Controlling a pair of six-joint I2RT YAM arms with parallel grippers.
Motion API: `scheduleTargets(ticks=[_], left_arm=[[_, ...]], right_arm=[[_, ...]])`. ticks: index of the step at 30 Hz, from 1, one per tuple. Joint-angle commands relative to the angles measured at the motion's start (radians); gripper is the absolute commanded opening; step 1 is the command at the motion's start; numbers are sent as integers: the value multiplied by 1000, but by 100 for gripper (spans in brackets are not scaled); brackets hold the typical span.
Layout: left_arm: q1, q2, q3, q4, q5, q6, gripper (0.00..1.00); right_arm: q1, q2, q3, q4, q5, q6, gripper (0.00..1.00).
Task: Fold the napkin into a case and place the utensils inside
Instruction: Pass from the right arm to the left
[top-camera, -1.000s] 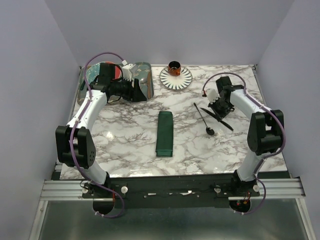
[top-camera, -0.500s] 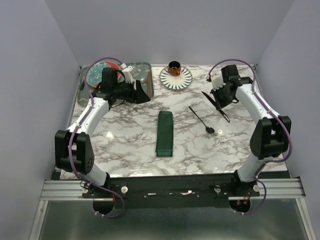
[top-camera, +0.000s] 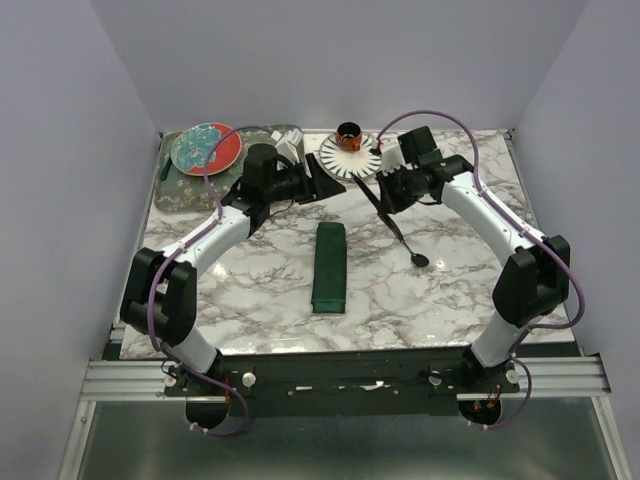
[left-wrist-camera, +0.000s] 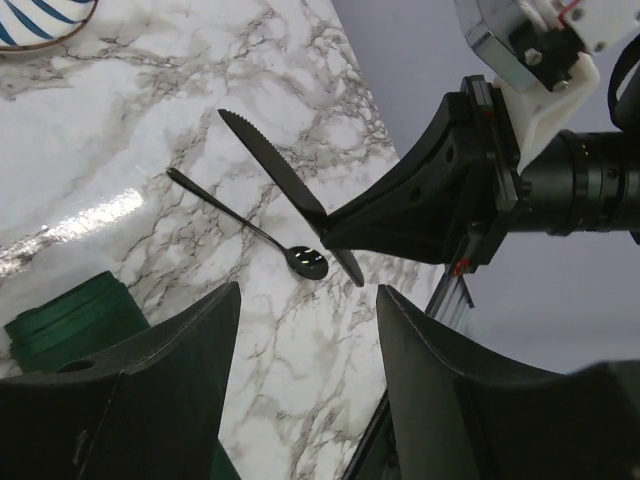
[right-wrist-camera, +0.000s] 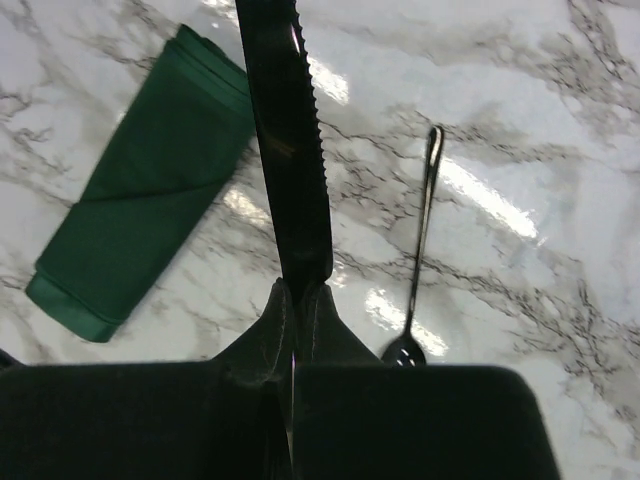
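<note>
Grips the black knife (right-wrist-camera: 290, 150) tight in the right gripper (right-wrist-camera: 297, 300), blade jutting ahead. Holds the left gripper (left-wrist-camera: 308, 290) released, empty. Finds the green case (right-wrist-camera: 150, 200) flat ahead-left of that right gripper, spoon (right-wrist-camera: 420, 240) ahead-right.

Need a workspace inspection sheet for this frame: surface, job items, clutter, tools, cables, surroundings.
Surface: marble table, glare patches.
Job's things: case folded flat mid-table; knife held above table; spoon right of case; fork not seen.
Clutter: striped plate with cup, far centre; tray with red-teal plate, far left.
Tools: left tool open, empty; right tool shut on knife.
Cables: purple cables looped along both arms.
Surroundings: lavender walls; metal rail at near edge.
</note>
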Motion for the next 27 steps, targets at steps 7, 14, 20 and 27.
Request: scheduleTargets(ticks=[7, 14, 20, 27], left_arm=[[-26, 113, 57, 116, -89, -186, 67], [-44, 142, 78, 122, -100, -195, 66], [-50, 163, 74, 156, -88, -220, 59], [-50, 190, 75, 263, -26, -273, 12]], right_arm=[[82, -76, 28, 77, -53, 114, 1], [107, -85, 21, 73, -63, 119, 1], [118, -90, 21, 73, -69, 119, 1], [136, -102, 22, 80, -138, 114, 1]])
